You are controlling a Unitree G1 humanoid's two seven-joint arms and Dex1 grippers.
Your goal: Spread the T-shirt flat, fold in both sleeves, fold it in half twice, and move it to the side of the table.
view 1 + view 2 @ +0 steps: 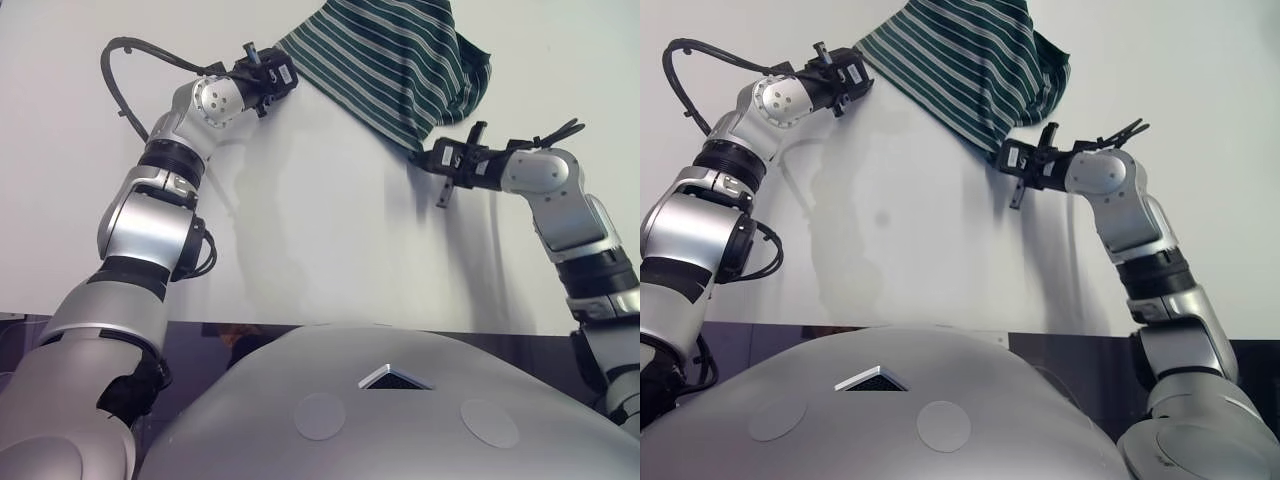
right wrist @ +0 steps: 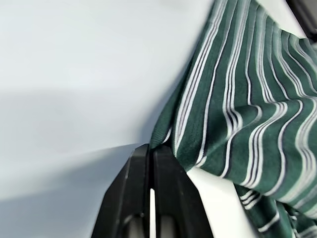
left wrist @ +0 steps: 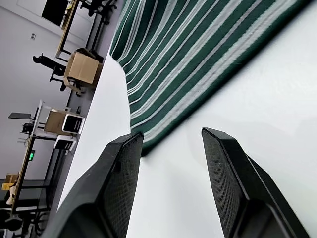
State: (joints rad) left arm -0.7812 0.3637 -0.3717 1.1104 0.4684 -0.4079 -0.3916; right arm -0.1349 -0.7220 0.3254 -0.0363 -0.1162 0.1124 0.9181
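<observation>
- Here, the T-shirt (image 1: 390,60), dark green with thin white stripes, lies at the far side of the white worktop (image 1: 330,250), around the middle. Its far part is cut off by the upper edge of both eye views.
- The cloth is not flat. A fold bulges along its right side, and its near edge runs slantwise down to a corner that points toward the right arm.
- The right claw (image 2: 150,148) is at that near corner with its two black fingers (image 2: 171,198) pressed together. They pinch the edge of the striped cloth at their tips, and the cloth rises a little there.
- The left claw (image 3: 172,135) is just beside the shirt's left edge, low over the bare worktop. Its fingers (image 3: 119,178) are spread apart with nothing between them, and the cloth's hem lies just beyond their tips.
- Past the worktop's far left edge, the left wrist view shows a cardboard box (image 3: 81,69) on a stand and several desks in the room behind.
</observation>
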